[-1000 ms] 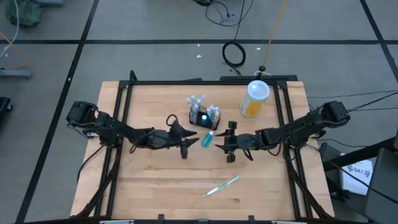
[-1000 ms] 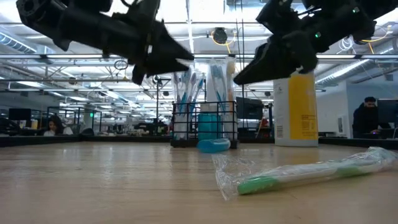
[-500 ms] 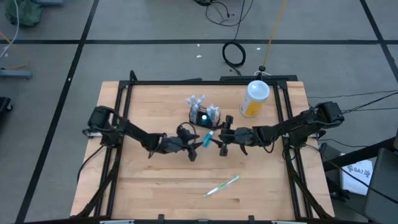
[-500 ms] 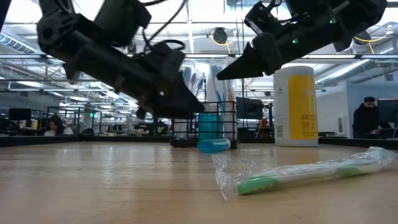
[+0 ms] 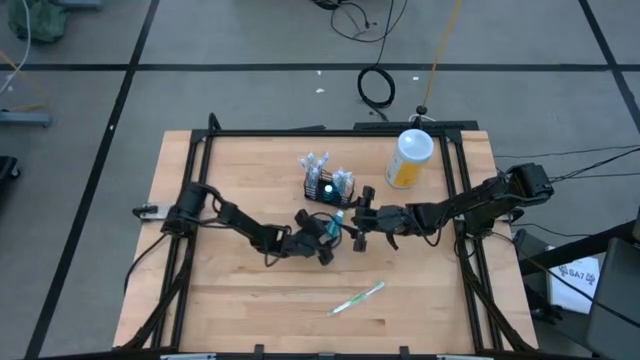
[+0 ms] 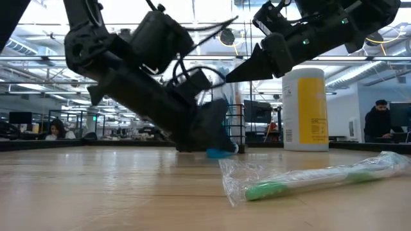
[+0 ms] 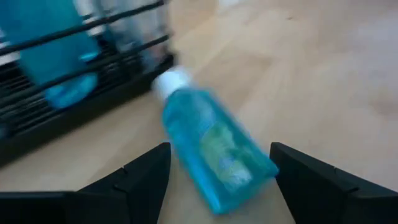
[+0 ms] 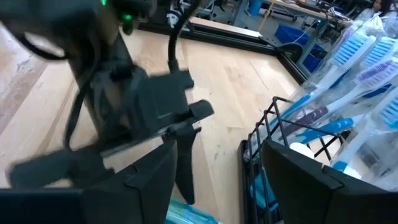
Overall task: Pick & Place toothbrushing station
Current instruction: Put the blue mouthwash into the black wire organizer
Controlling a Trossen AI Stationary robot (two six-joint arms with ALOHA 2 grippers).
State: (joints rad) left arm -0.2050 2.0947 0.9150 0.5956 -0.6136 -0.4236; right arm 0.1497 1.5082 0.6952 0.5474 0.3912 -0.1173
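Wooden table (image 5: 240, 300) under both arms; I see the toothbrushing station (image 5: 327, 187) standing toward its far middle. Just beside it lies a small blue bottle (image 7: 214, 152), my left gripper (image 5: 326, 232) spread wide around it, untouched. My right gripper (image 5: 356, 222) hovers spread, empty.

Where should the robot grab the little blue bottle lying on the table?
Probably across the flat body of the blue bottle, coming from above. It lies on its side beside the black caddy, white cap toward it, and the open left gripper already straddles its wide end.
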